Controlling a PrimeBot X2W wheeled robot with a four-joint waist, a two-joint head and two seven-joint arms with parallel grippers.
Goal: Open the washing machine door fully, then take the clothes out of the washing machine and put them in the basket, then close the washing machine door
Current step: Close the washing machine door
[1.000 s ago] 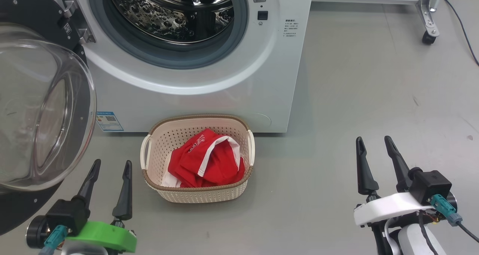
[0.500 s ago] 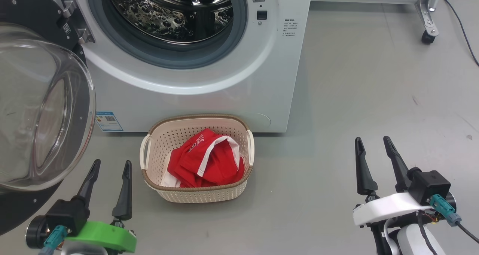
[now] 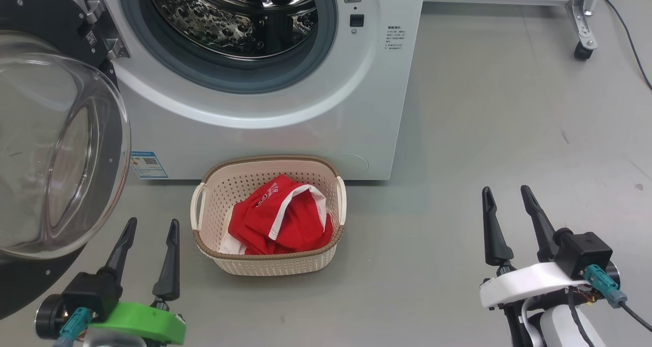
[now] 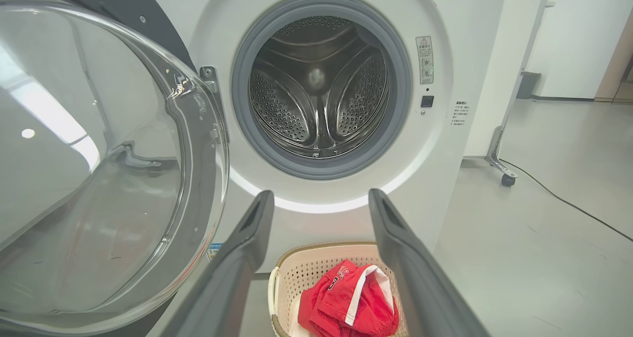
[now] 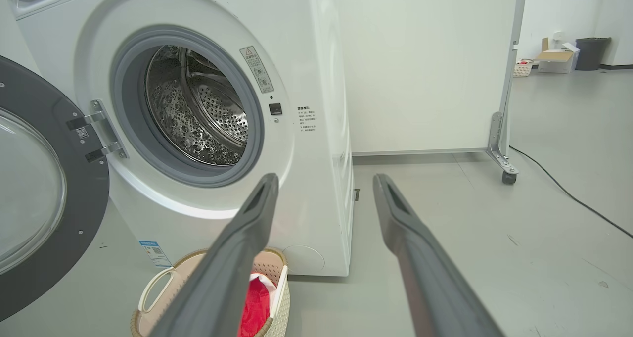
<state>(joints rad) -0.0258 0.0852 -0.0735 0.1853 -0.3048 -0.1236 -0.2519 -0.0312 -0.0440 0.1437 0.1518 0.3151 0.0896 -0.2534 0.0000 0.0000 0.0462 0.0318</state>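
Basket [image 3: 270, 159] long axis L–R along washer [image 3: 285, 138] front, clothes [image 3: 280, 219] inside; door [image 3: 61, 148] open leftward; L tool [image 3: 154, 220], R tool [image 3: 505, 189] spread, empty

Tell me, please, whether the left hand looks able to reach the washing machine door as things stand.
Probably yes: the washing machine door hangs open close beside the open, empty left hand, nothing between them; the basket sits on its other side.
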